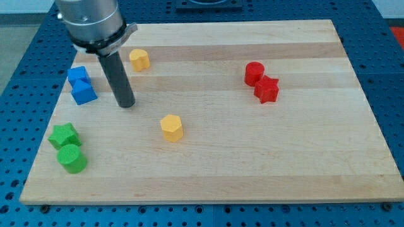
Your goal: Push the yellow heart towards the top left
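The yellow heart lies near the board's top left, just right of my rod. My tip rests on the board below and slightly left of the heart, a short gap away and not touching it. A second yellow block, hexagonal, lies right of and below the tip, near the board's middle. The arm's grey body hangs over the top-left corner and hides part of the board there.
Two blue blocks sit touching, just left of the tip. A green star and a green cylinder lie at the bottom left. A red cylinder and a red star touch at the upper right. The wooden board ends near the blue blocks.
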Controlling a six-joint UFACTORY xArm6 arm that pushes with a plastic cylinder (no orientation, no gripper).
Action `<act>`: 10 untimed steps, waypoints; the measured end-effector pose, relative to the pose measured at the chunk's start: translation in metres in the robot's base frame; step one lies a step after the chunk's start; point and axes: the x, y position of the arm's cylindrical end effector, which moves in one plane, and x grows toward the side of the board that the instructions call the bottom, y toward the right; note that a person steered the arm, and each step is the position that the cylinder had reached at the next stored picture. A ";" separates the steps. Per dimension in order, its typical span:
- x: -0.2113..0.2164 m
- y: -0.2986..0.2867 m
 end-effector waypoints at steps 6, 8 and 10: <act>-0.089 0.048; -0.083 0.040; -0.144 -0.003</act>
